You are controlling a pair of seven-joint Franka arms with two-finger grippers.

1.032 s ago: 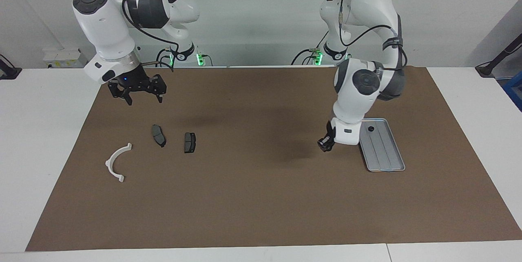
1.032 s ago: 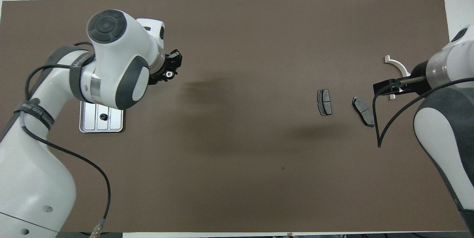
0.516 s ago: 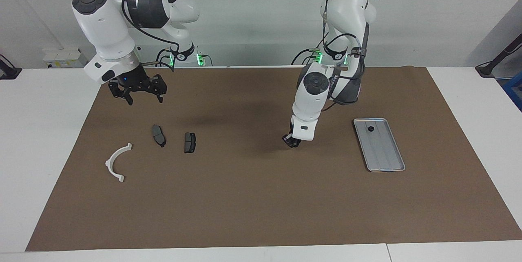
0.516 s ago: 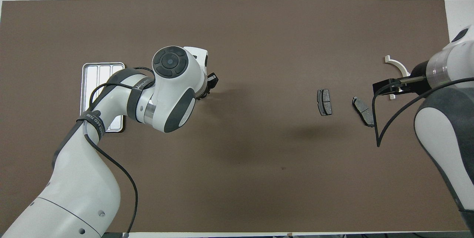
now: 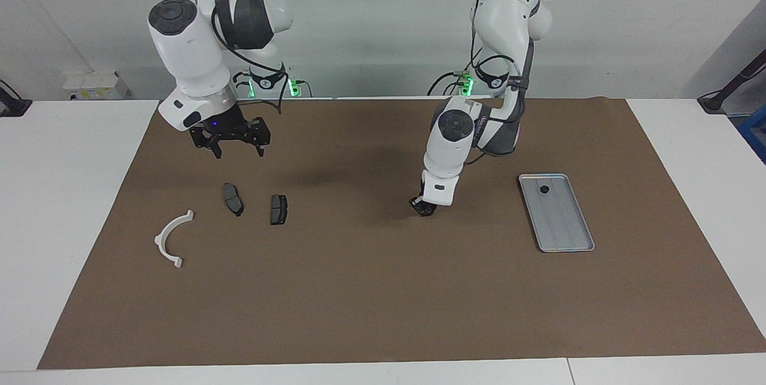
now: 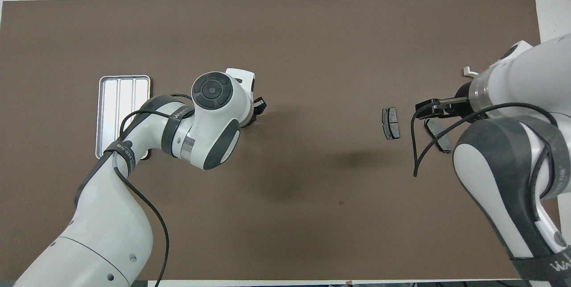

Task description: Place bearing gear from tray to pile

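Observation:
The silver-grey tray (image 5: pixel 565 226) lies at the left arm's end of the mat, with a small black part (image 5: pixel 544 189) at its end nearer the robots. In the overhead view the tray (image 6: pixel 119 95) is partly covered by the left arm. My left gripper (image 5: pixel 423 206) hangs low over the middle of the mat, its fingers shut on a small dark bearing gear that they mostly hide; the gear is hidden from overhead. The pile is a white half-ring bracket (image 5: pixel 172 239) and two dark plates (image 5: pixel 233 199) (image 5: pixel 278 209). My right gripper (image 5: pixel 230 144) is open and empty over the mat by the plates.
A brown mat (image 5: pixel 371 289) covers most of the white table. From overhead, the right arm covers part of one plate (image 6: pixel 440 139) and most of the bracket (image 6: pixel 466 71); the other plate (image 6: pixel 391 122) shows whole.
My left gripper has moved from beside the tray to over the middle of the mat, toward the pile. My right gripper has shifted a little toward the middle, over the plates.

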